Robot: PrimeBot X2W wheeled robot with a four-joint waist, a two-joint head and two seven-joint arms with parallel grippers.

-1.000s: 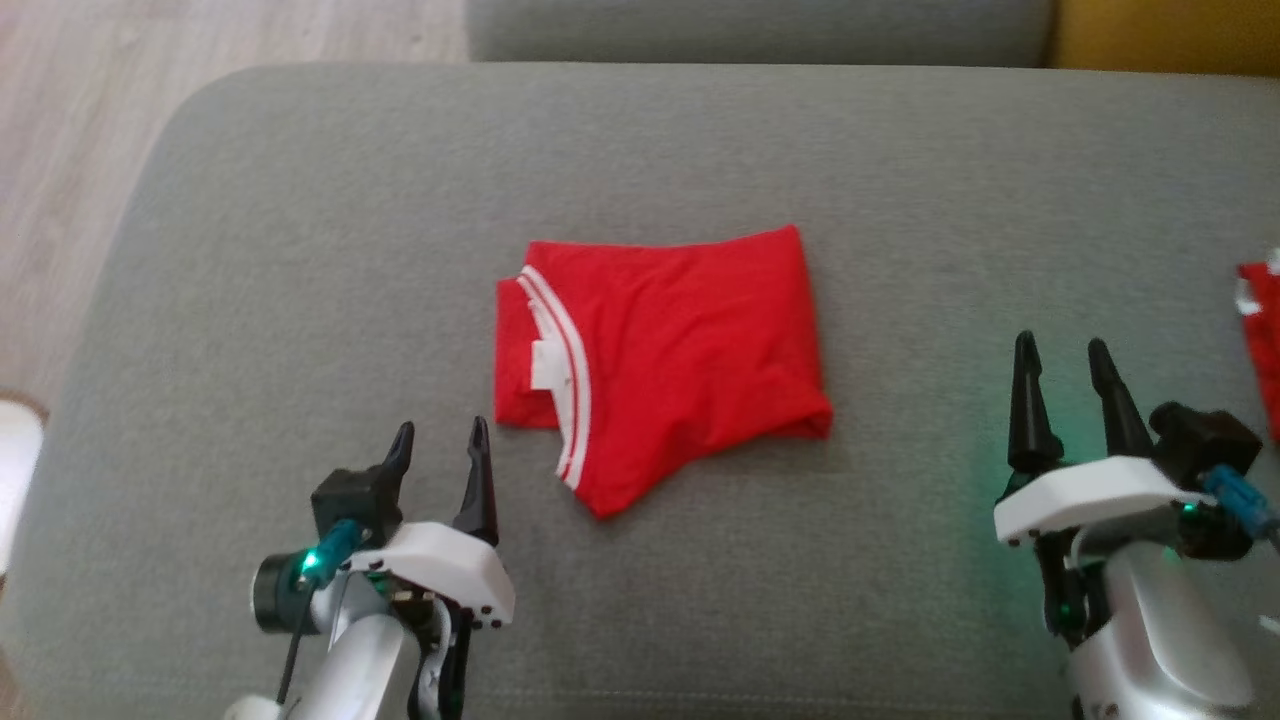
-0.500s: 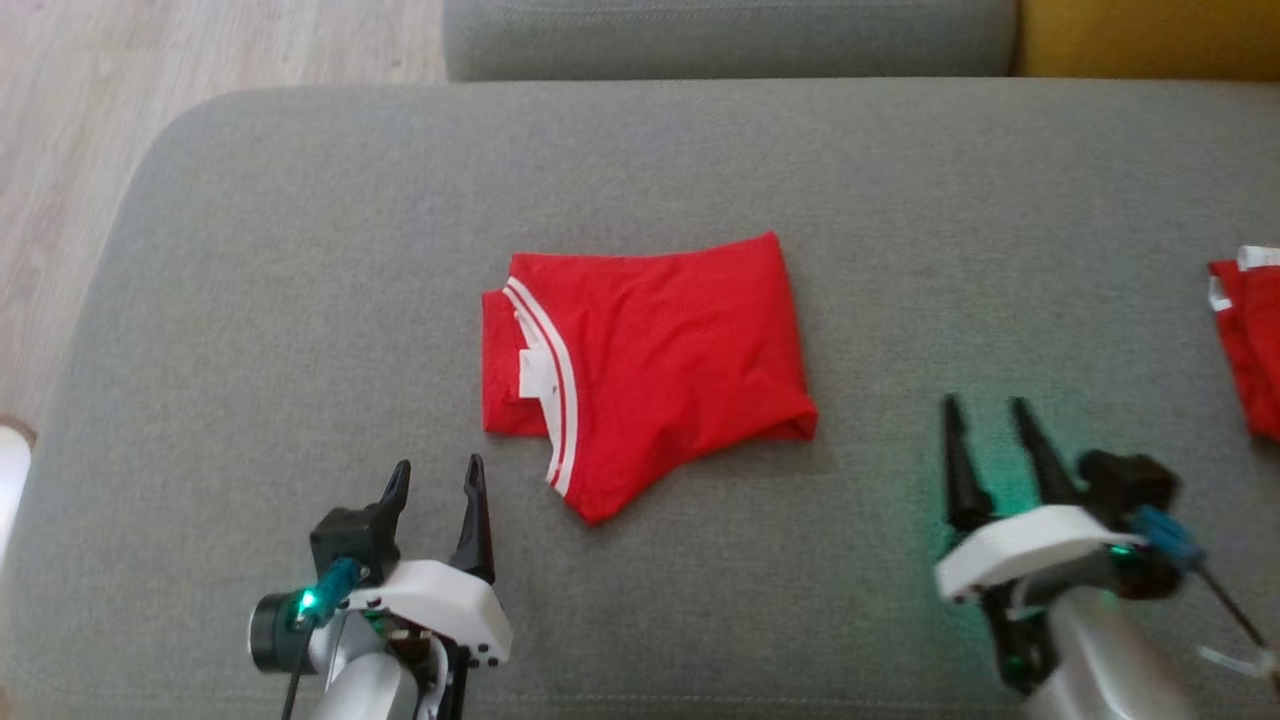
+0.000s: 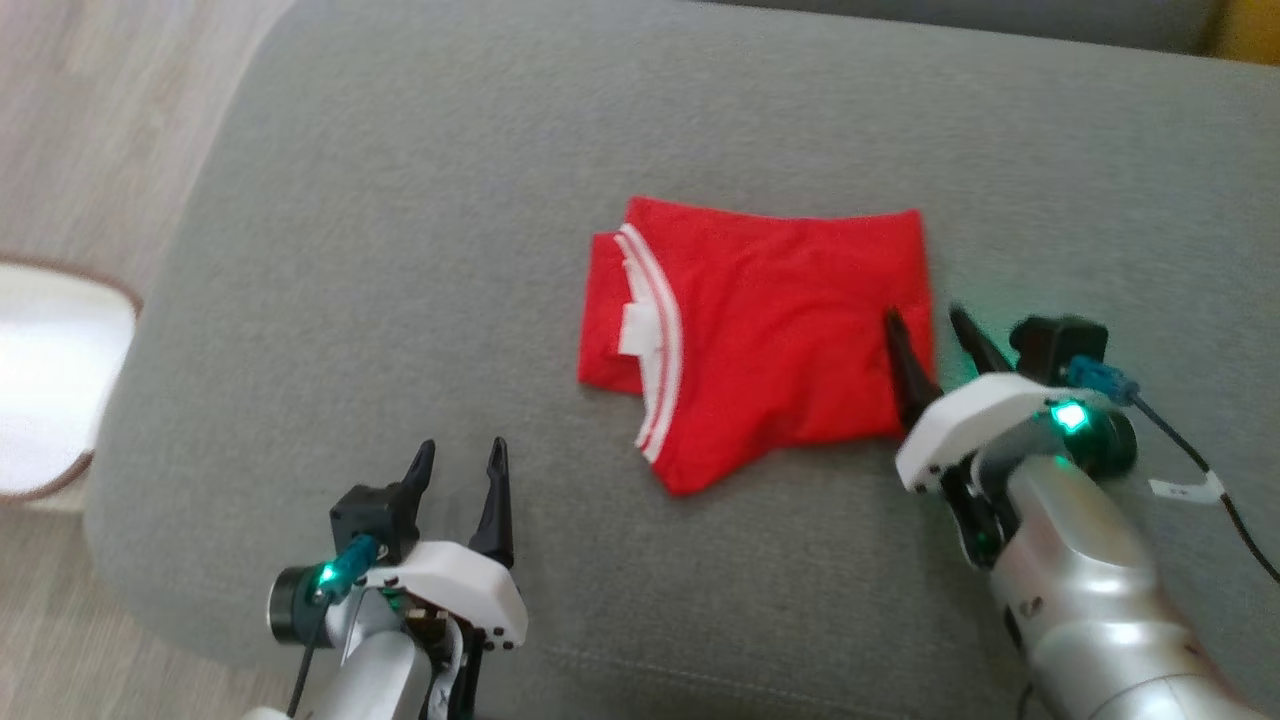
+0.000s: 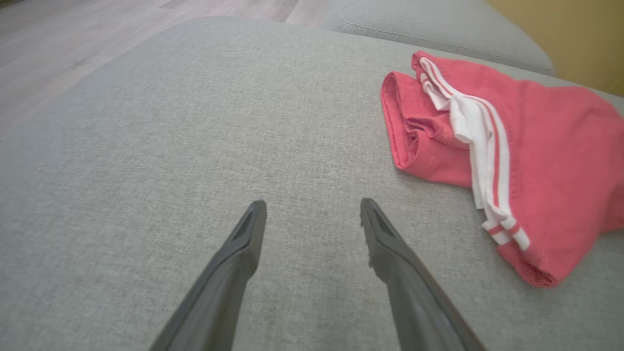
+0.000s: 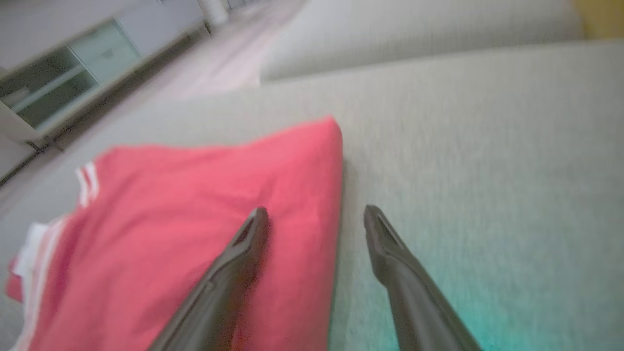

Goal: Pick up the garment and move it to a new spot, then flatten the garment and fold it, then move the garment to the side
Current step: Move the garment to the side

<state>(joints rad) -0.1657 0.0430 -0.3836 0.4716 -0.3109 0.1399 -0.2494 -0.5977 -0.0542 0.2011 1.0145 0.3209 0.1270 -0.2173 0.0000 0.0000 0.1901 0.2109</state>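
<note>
The garment [image 3: 780, 340] lies already folded; only moving it aside is left. The right claw [image 3: 922, 318] stands wide, probably astride its edge; the left claw [image 3: 462, 448] is wide and empty.

Nothing here can be read. The white tag [image 3: 634, 333] sewn inside the collar of the red shirt [image 3: 790, 330] is too small to make out.

forearms [image 3: 1080, 590] silver | wrist shells [image 3: 450, 585] white | fingers [image 3: 497, 500] black, tapered | LEDs [image 3: 1068, 415] green
</note>
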